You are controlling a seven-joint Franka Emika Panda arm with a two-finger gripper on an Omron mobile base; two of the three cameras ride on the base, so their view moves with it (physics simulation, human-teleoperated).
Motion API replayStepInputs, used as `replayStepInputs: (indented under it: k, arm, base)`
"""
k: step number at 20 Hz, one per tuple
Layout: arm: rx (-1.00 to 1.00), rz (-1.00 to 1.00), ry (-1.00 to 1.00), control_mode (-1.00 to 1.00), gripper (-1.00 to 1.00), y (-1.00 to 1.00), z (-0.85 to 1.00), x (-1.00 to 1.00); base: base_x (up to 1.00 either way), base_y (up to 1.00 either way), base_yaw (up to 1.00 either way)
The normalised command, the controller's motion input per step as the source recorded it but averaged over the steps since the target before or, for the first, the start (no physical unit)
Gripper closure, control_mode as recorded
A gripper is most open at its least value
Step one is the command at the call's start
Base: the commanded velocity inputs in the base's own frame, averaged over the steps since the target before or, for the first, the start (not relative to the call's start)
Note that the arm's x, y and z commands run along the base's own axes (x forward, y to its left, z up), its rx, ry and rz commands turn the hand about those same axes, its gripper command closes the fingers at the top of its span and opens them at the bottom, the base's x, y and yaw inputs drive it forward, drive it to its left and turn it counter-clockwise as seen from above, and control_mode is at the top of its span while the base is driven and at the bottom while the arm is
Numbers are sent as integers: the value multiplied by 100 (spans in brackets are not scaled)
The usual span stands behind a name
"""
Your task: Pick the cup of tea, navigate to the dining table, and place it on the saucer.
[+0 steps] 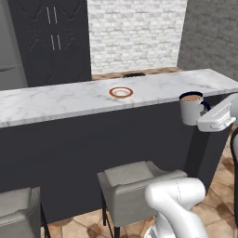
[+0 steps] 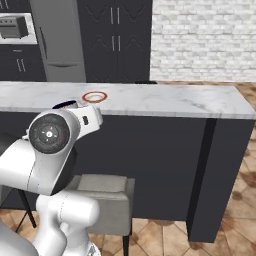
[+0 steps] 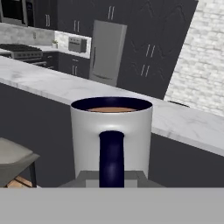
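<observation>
You are facing the dining table [image 1: 60, 100], a long white marble top with grey veins on a near-black base, with grey stools [image 1: 135, 186] tucked against its near side. Behind it stand tall dark cabinets [image 1: 56, 37], a grey fridge [image 2: 62, 42] and a white brick wall [image 1: 137, 32]; the floor is brown tile. The saucer [image 1: 121, 92] lies flat on the marble, orange-brown at the rim and white in the middle. The cup of tea [image 1: 191, 109] is a pale grey mug, upright, brown liquid near the brim, its dark handle turned toward the hand. It hangs in the air on the near side of the table, right of the saucer and well apart from it, about level with the table edge. The gripper [image 1: 208, 113] holds it at the handle side; you cannot see the fingertips themselves.
</observation>
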Motion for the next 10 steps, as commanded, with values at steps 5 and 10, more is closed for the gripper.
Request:
replayStepInputs:
  k: [5, 10]
  arm:
    - [0, 0, 0, 100, 100, 0, 0, 0]
    - [0, 7, 10, -100, 100, -2, 0, 40]
  base:
    - [0, 0, 0]
    - [20, 0, 2]
